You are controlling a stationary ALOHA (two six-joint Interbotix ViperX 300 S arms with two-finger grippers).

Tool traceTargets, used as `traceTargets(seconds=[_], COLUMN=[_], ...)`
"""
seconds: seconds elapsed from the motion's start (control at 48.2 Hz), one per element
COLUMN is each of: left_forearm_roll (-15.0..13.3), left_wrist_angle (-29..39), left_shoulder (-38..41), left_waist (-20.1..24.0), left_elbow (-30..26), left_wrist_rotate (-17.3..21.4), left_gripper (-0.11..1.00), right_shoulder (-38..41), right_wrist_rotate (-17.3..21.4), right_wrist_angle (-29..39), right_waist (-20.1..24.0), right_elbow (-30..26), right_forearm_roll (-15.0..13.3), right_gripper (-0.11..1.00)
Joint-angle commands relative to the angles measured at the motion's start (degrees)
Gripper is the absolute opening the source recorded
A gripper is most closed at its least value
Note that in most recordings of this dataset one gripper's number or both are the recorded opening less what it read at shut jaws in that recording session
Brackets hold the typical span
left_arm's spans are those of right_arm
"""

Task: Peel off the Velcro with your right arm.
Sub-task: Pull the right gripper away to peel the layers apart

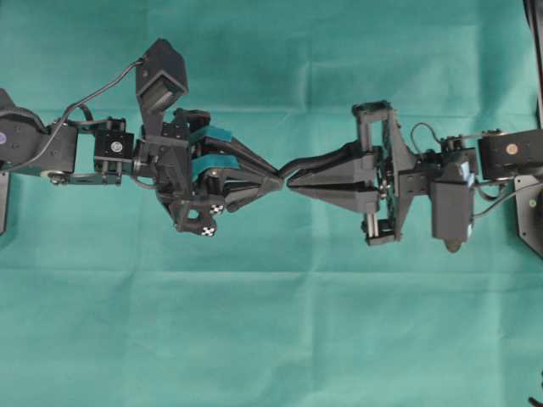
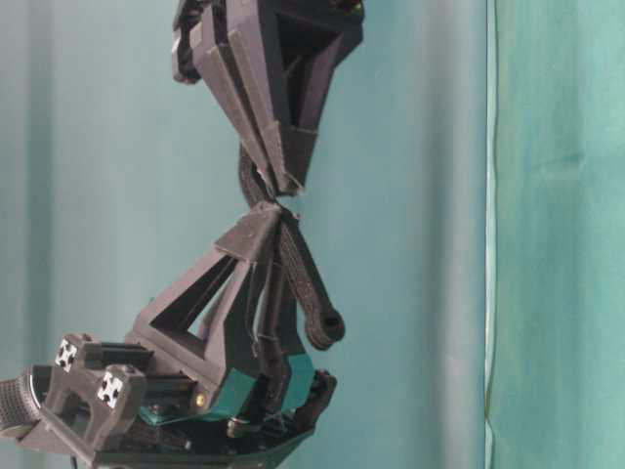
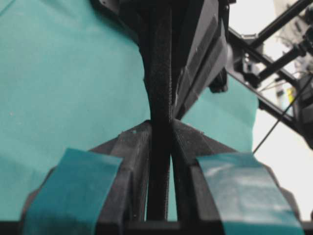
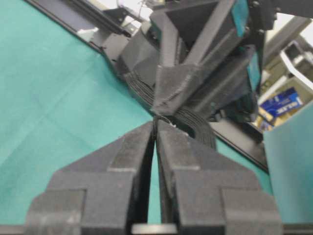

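Fingers of the right gripper (image 1: 291,181) are shut right beside the strip (image 3: 160,88) that the left gripper (image 1: 278,180) is pinching; if they have hold of it, pulling slowly right should help.

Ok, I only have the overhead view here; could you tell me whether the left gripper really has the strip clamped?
Observer: Yes; the left wrist view shows the strip pinched between the left gripper's taped fingers.
Operator: And where is the knob end, please?
Observer: In the table-level view the knob end sticks out free beside those fingers, held by nothing.
Operator: Is the right gripper closed?
Observer: Its wrist view shows the right gripper shut, tips right at the left gripper's tips; whether it grips the strip I cannot tell.
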Motion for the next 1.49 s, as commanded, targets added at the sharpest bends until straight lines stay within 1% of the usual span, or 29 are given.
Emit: traceTargets(seconds=[0.0,0.353,0.643,1.016,1.224,1.473], left_forearm_roll=[-0.09,-0.09,-0.09,-0.09,-0.09,-0.09], left_wrist_angle=[-0.88,-1.85,-1.93,-1.85,-2.11,-2.72], left_shoulder=[-0.97,-0.97,-1.05,-1.05,-1.32,-1.32], left_waist=[0.35,0.62,0.62,0.62,0.62,0.7], left_elbow=[-0.62,-0.62,-0.53,-0.35,-0.18,0.0], left_wrist_rotate=[0.09,0.09,0.09,0.09,0.09,0.09], left_gripper=[0.1,0.1,0.1,0.1,0.1,0.1], right_shoulder=[0.18,2.2,3.16,2.64,1.76,0.18], right_wrist_rotate=[0.18,0.09,0.09,0.26,0.44,0.26], right_wrist_angle=[-0.18,2.64,6.59,7.38,10.81,13.54], right_waist=[1.05,4.31,6.15,6.42,6.68,8.61], right_elbow=[-1.67,-3.16,-4.48,-3.96,-3.34,-1.49], right_forearm_roll=[-0.26,-0.44,-2.9,-2.9,-2.9,-2.9], right_gripper=[-0.09,-0.09,-0.09,-0.09,-0.09,-0.09])
